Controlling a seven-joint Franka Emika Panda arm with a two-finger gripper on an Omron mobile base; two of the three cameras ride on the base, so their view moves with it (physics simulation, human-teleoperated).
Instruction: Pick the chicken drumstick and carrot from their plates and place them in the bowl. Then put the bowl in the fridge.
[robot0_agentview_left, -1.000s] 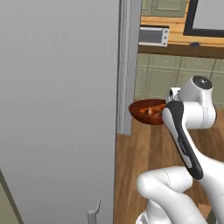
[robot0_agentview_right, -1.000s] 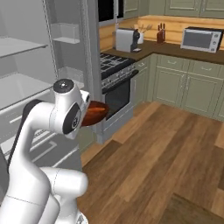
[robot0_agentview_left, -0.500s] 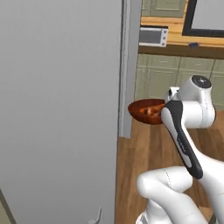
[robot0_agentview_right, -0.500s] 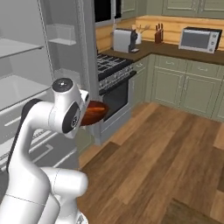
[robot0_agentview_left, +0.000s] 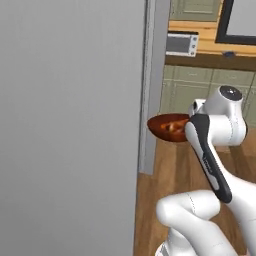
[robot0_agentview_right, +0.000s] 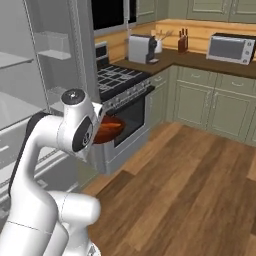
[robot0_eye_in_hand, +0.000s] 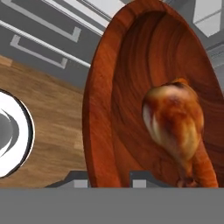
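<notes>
A glossy reddish-brown bowl (robot0_eye_in_hand: 122, 83) is held up in the air, and my gripper (robot0_eye_in_hand: 107, 179) is shut on its near rim, one finger tip on either side of the wall. Inside it lies the brown-orange chicken drumstick (robot0_eye_in_hand: 175, 118), with the orange carrot (robot0_eye_in_hand: 206, 168) partly hidden under it. From the base cameras the bowl (robot0_agentview_left: 165, 127) (robot0_agentview_right: 110, 131) hangs in front of my hand at about chest height. The fridge stands open: its grey door (robot0_agentview_left: 75, 125) is close on the left, and its white shelves (robot0_agentview_right: 30, 90) are beside the arm. The plates are out of view.
A stove with an oven door (robot0_agentview_right: 125, 92) stands just beyond the bowl. Green cabinets (robot0_agentview_right: 215, 102) carry a toaster oven (robot0_agentview_right: 227, 47) and a coffee machine (robot0_agentview_right: 140, 48). Wooden floor (robot0_agentview_right: 190, 185) stretches to the right.
Both base views have shifted slightly, so the base has moved; the fridge door edge sits further right in the left view. The bowl stays in my grip, unchanged.
</notes>
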